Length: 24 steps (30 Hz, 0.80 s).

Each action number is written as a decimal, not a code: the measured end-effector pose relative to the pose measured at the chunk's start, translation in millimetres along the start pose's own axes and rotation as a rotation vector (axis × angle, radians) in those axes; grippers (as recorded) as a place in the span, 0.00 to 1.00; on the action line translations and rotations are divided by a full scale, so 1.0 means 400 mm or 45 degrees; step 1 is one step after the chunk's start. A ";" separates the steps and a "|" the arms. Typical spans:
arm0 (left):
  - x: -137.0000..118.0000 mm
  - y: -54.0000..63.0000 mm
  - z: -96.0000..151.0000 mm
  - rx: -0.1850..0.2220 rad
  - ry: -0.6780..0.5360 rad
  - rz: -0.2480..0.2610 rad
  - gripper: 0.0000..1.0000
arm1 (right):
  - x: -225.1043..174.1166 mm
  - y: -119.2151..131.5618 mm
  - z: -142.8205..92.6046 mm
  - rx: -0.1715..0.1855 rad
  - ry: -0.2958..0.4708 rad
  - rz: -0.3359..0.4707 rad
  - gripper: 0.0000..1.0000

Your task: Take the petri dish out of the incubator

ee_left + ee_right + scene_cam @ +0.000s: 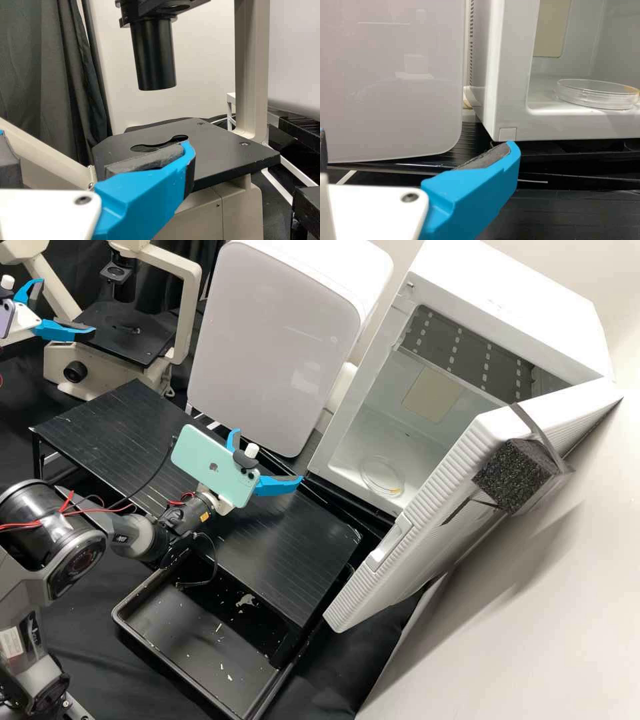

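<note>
Incubator door open, that part done. Petri dish on incubator's floor, near front edge. I read right gripper and left gripper as spread, empty. Left to do: grasp, lift out.

Blk bench, microscope upper L of frame, blk stand ctr, blk tray lower ctr, pale cabinet upper ctr, incubator upper R

The right hand hangs open over the black surface. Beyond its fingertips, a clear dish sits inside the open white box.
</note>
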 end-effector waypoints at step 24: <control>0.000 0.000 0.000 0.000 0.000 0.000 1.00 | -0.096 0.143 0.168 0.055 -0.084 0.272 1.00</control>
